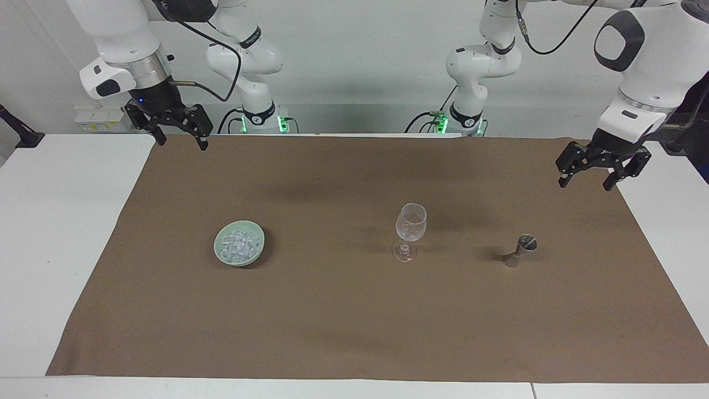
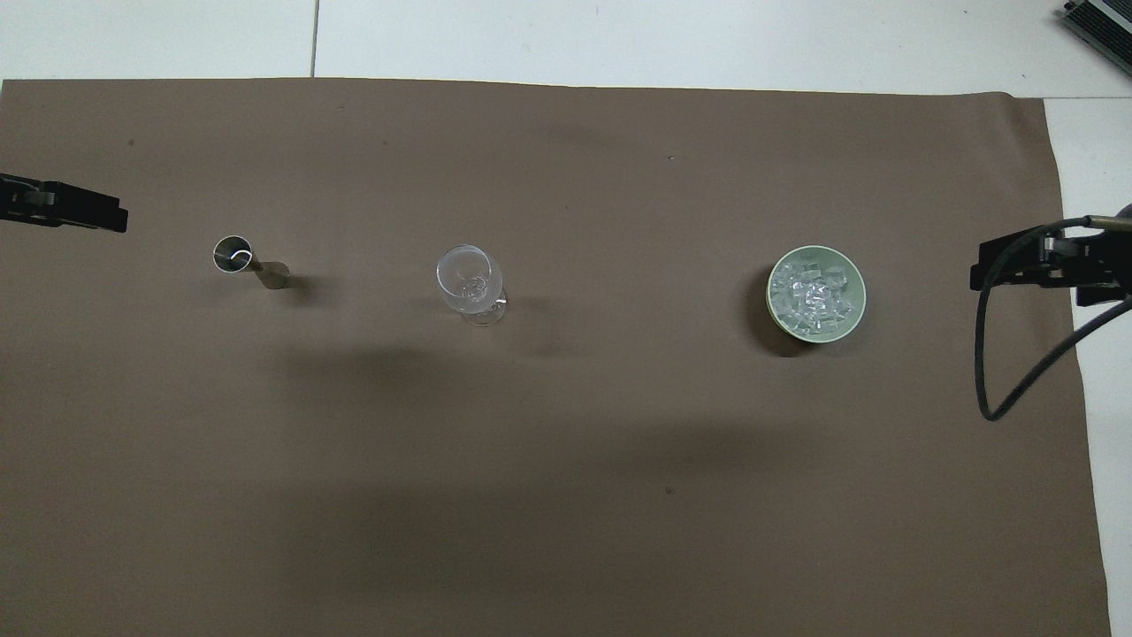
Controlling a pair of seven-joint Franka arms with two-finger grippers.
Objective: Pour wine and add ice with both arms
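Two large white jointed robot arms stand at one long edge of a white tabletop (image 1: 66, 233) covered by a wide brown cloth (image 1: 354, 321).

Nearest the robots, both tools hang in the air. The left arm's black two-finger tool (image 1: 588, 183) is raised over the cloth's edge at the left arm's end of the tabletop, its fingers pointing down and spread wide, holding nothing. The right arm's black two-finger tool (image 1: 181, 143) waits over the cloth's corner at the right arm's end, fingers likewise pointing down, wide apart and empty.

Farther out, three things stand in a row along the length of the cloth, well apart from one another. Toward the left arm's end is a small metal measuring cup with an hourglass shape (image 1: 520, 251), upright, its long axis vertical and its open mouth facing up. In the middle is a clear stemmed wine glass (image 1: 410, 227), upright on its foot, mouth up. Toward the right arm's end is a round pale green bowl (image 1: 220, 250) holding a heap of small whitish translucent ice cubes (image 1: 239, 244).
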